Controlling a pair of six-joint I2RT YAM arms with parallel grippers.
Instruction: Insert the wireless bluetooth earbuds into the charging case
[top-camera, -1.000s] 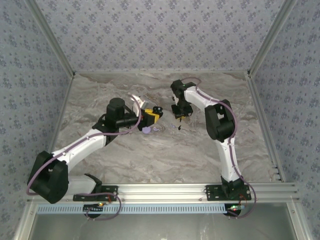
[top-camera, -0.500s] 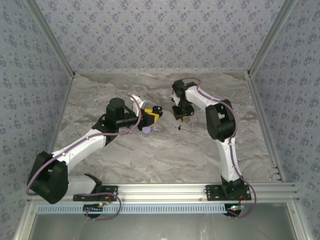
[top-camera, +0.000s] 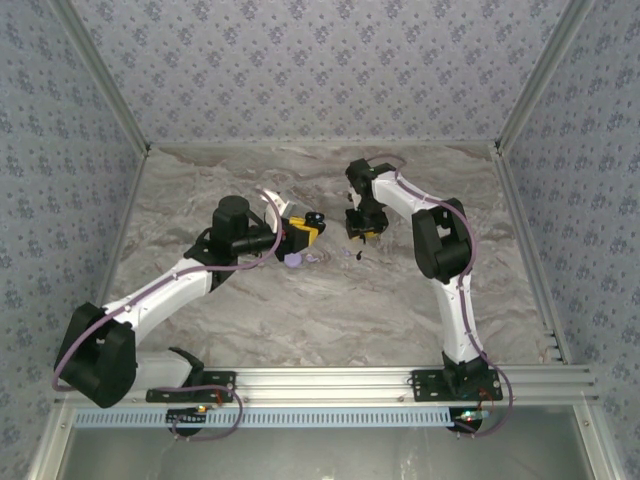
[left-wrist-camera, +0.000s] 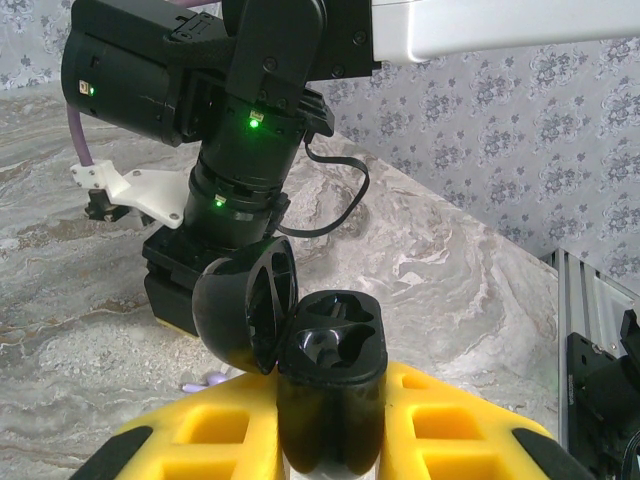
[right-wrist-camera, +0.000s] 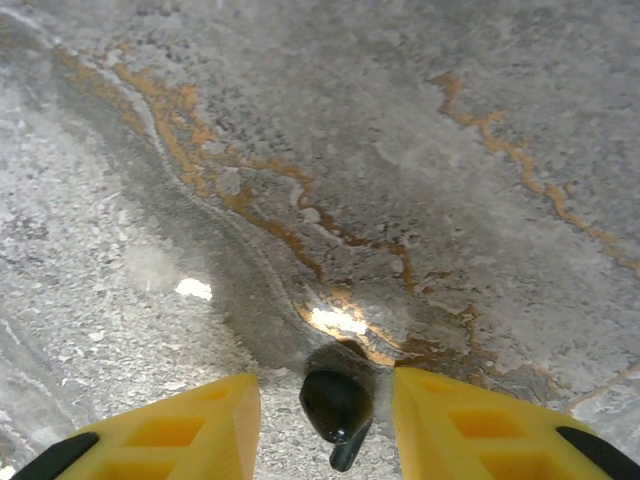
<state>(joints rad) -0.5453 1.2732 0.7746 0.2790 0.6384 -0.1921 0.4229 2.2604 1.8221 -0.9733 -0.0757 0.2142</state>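
- My right gripper (right-wrist-camera: 325, 405) has its jaws apart, one on either side of an earbud (right-wrist-camera: 337, 405). The earbud lies on the worktop (right-wrist-camera: 400, 150) between them and touches neither.
- My left gripper (left-wrist-camera: 330, 440) is clamped on the charging case (left-wrist-camera: 330, 365). The lid is swung open to the gripper's left and the wells face up.
- The earbud is a tiny, glossy black drop with a short stem. If the jaws close off-centre on that rounded shell, it could squirt out or spin away.
- If I pick it up twisted, the stem would miss the moulded well and the earbud would perch on the rim.
- The case is smooth, rounded black plastic. Pressing down could slide it through my left jaws or knock the lid shut.
- The worktop is hard, flat and matte, grey marbled with rust-coloured veins.
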